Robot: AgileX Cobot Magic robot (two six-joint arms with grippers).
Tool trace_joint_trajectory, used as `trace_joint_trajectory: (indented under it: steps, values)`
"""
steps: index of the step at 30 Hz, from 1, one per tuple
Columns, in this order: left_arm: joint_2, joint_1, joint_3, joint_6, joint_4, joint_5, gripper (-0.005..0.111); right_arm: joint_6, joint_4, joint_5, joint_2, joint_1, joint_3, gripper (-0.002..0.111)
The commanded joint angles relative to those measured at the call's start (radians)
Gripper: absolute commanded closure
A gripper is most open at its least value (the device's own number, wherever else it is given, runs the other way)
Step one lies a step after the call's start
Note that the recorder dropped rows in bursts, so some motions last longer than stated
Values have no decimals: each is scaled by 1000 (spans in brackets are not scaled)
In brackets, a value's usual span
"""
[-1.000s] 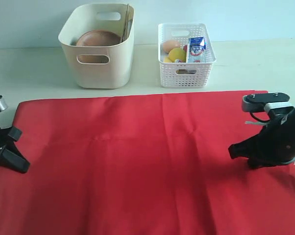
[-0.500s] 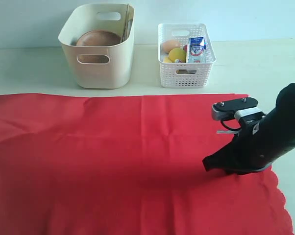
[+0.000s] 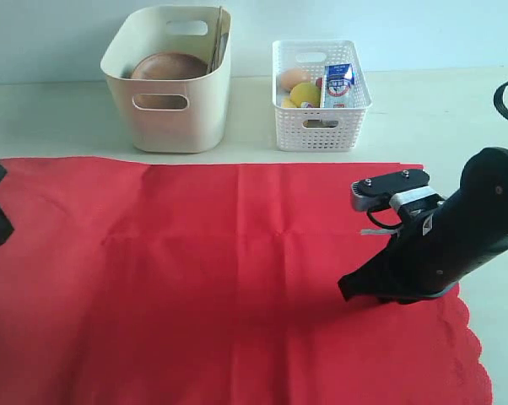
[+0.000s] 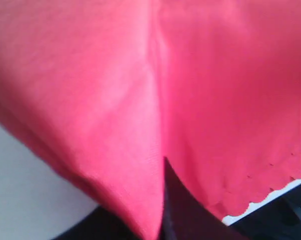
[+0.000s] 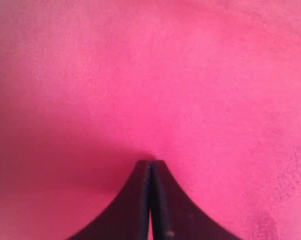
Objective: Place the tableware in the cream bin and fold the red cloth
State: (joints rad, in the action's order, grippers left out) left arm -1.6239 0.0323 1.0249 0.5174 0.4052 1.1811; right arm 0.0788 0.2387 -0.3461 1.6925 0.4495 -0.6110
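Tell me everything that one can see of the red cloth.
The red cloth is a large sheet of plain bright-red fabric, spread nearly flat on the pale table. Its far edge is straight and lies close in front of the cream bin; its right edge is scalloped. Faint fold creases cross it. The right hand, shut, rests on it near the scalloped edge; the left hand, shut, pinches up a ridge of it at the left side.

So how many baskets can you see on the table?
2. The cream bin stands at the back left. The white lattice basket is just to its right. Both are beyond the red cloth. None seems to be hidden.
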Motion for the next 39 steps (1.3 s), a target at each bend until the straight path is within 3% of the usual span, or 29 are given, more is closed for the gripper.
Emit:
trace_joint_trajectory:
  steps: [1,7,27,39]
  values:
    - [12,-91,47,-33,53,40,106,-1,-2,-19,9,4,-4,108]
    - [12,-204,129,-54,170,40,106,-1,14,-19,9,4,-4,108]
    - [-153,-521,384,-159,305,40,106,-1,18,-10,9,4,-4,108]
    - [-364,-638,567,-228,362,40,106,-1,20,-21,9,4,-4,108]
